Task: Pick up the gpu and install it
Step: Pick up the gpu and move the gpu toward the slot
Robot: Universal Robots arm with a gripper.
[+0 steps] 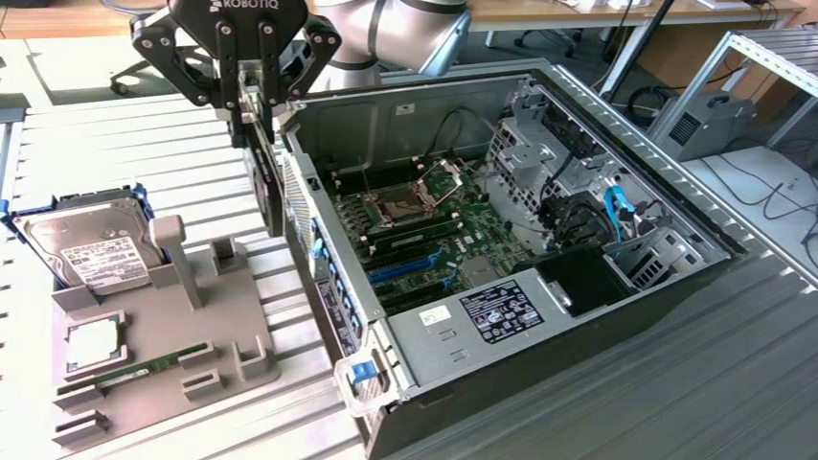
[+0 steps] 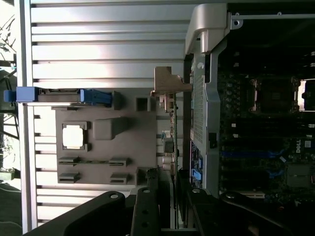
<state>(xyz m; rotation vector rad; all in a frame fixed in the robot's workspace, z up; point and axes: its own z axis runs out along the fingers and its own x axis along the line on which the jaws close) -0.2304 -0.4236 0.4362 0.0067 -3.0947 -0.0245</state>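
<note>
Hanging straight down from the hand (image 1: 260, 129), the gpu (image 1: 272, 192) is clamped between the two fingers by its upper edge. Its long axis is roughly level, and the wrist view shows the silver end bracket (image 2: 167, 81) at one end. The card is off the table (image 1: 153, 153). It sits in the gap between the grey holder tray (image 1: 230, 326) and the perforated rear wall of the open computer case (image 1: 335, 287), just outside that wall. Whether it brushes the wall I cannot tell. The blue expansion slots (image 1: 409, 268) on the motherboard lie inside the case, toward the exterior view's right of the card and lower than the hand, so that wall stands between card and slots. In the wrist view the card is edge-on, a thin green line (image 2: 173, 128) running away from the fingers beside the case wall (image 2: 199, 113). By count there is one arm with one hand, one gpu, one case and one tray. The tray carries one hard drive (image 1: 90, 244) in a blue carrier, one processor chip (image 1: 96, 343) and one memory stick (image 1: 128, 369).
</note>
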